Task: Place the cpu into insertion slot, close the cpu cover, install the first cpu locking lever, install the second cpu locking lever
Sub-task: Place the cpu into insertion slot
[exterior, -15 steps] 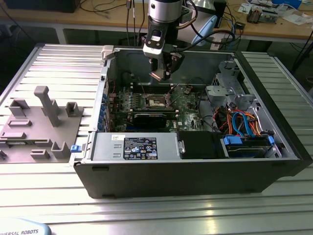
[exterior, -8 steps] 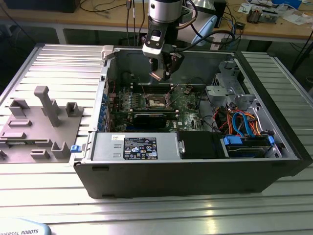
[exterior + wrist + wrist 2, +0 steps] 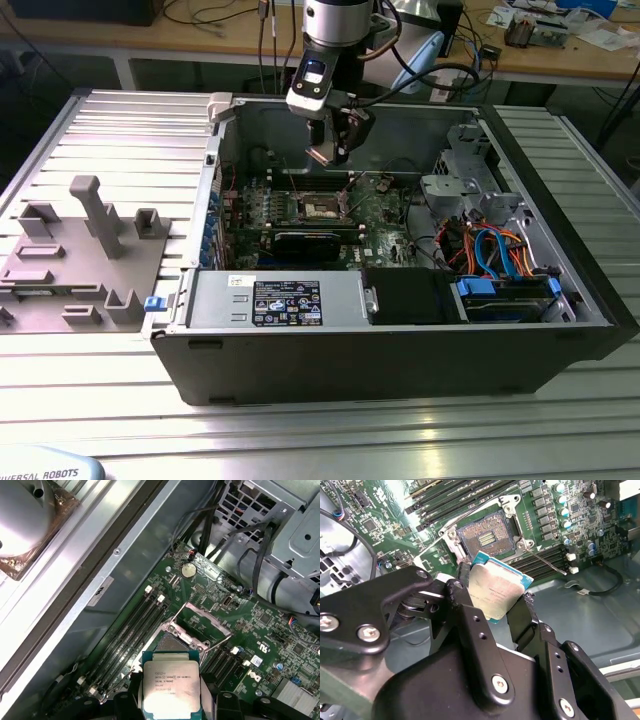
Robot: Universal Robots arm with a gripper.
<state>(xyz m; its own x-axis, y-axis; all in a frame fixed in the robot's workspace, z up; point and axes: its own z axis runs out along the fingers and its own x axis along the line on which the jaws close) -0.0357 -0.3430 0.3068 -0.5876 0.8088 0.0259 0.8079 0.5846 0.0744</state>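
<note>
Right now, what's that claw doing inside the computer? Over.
Claw shut on the cpu, held in the air. Insertion slot empty, contacts bare. Nothing seen in the way.

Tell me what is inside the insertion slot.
Nothing: the insertion slot shows bare contacts. The cpu sits clamped in the claw, clear of the slot. The cpu's corner hides part of the slot's frame.

Tool (image 3: 338,146) above open computer case (image 3: 400,350), over insertion slot (image 3: 322,207); grips small flat piece, probably cpu (image 3: 322,155).
</note>
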